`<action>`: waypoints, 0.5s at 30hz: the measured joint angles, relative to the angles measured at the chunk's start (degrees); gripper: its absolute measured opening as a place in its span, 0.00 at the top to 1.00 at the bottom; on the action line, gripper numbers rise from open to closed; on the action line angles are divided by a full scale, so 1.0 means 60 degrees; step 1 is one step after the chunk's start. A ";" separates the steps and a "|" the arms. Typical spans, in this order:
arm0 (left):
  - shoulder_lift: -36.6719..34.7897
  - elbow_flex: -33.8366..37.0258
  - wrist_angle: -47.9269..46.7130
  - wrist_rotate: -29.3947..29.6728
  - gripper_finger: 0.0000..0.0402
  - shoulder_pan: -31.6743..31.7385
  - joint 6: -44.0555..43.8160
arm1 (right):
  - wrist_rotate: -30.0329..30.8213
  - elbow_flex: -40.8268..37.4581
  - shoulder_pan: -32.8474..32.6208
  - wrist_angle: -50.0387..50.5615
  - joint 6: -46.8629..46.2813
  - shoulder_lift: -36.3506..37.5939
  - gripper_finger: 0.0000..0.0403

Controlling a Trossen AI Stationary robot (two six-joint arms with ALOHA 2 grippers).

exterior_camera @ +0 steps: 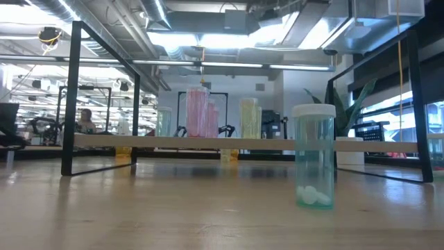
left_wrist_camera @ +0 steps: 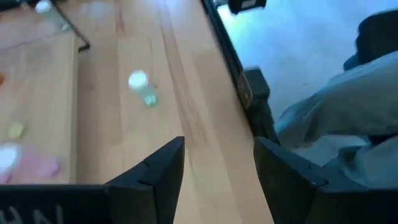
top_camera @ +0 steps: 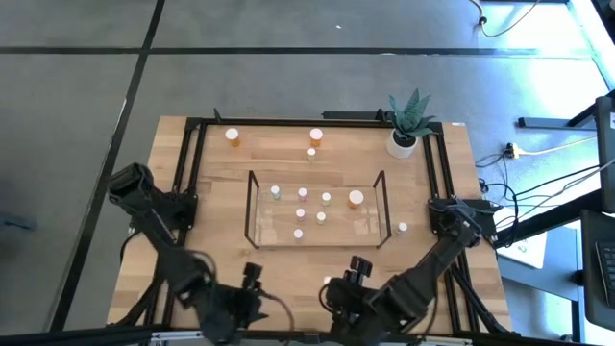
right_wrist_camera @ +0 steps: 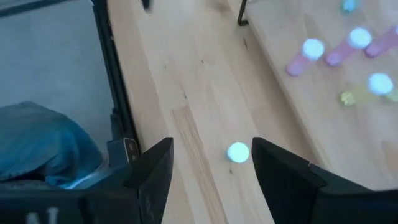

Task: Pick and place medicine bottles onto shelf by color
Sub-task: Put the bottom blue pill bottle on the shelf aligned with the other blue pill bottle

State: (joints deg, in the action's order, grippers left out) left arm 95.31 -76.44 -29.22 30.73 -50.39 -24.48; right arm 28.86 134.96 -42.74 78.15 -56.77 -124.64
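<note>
We judge the greenish bottle [exterior_camera: 314,155] light, rigid and slick, so we grip its body below the cap. The left gripper [left_wrist_camera: 217,171] and right gripper [right_wrist_camera: 211,168] both hang parted and empty near the table's front edge.

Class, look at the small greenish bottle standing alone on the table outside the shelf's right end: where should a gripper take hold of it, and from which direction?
Probably from above, fingers closing on the cylindrical body just below the white cap: the greenish bottle stands upright, clear of the shelf.
</note>
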 joint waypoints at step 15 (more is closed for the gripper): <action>0.1506 0.0663 0.4127 -0.1719 0.54 0.2234 0.2935 | 0.0810 -0.0022 -0.0286 0.0385 0.0558 0.0844 0.46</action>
State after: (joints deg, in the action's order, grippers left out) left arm 104.34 -72.47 -4.45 20.41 -36.99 -6.87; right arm 33.72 134.82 -44.46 80.46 -53.42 -119.57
